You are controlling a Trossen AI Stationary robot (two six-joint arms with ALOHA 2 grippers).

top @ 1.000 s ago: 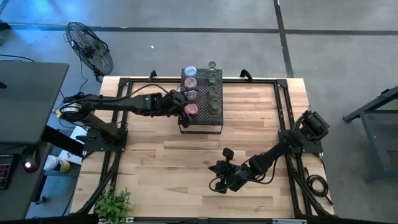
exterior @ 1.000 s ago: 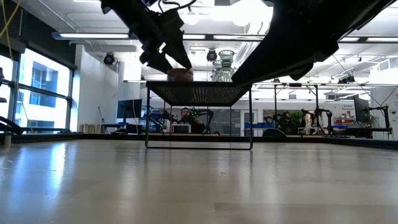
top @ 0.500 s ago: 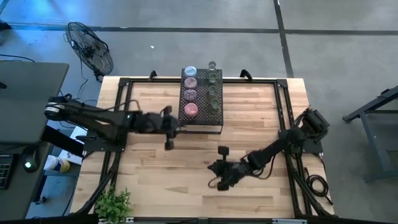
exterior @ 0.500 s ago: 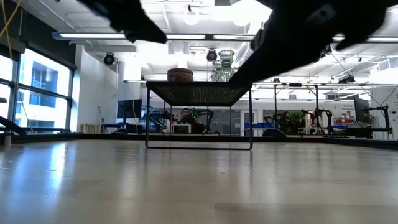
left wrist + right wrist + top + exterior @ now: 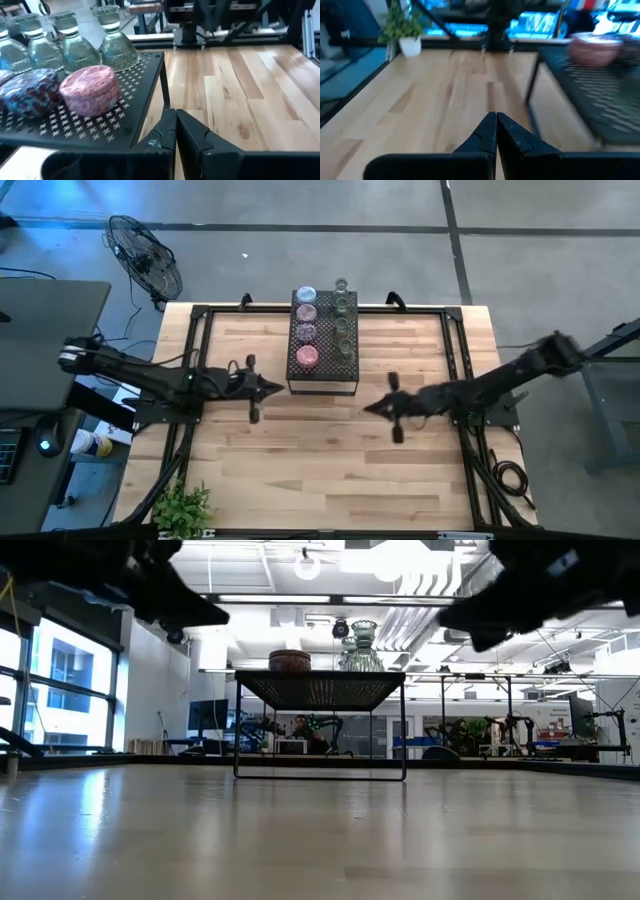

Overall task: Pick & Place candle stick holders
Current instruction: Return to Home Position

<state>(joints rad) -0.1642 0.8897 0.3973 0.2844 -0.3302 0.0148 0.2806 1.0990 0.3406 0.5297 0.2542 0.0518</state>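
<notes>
The candle stick holders (image 5: pixel 306 357) sit in rows on the stand (image 5: pixel 325 382).

left arm (image 5: pixel 170 375): dark, slim jointed links; a pale patch at its outer end; thin black wires looping along it.
right arm (image 5: pixel 490 388): the same dark finish, with rounded joint housings.
left gripper (image 5: pixel 175 114): two matte black wedge-shaped fingers with stepped edges, tapering to narrow tips, on a broad black crossbar.
right gripper (image 5: pixel 496 117): matching matte black tapered fingers on the same kind of bar.
black cable (image 5: pixel 508 473): coiled by the right arm's base.
</notes>
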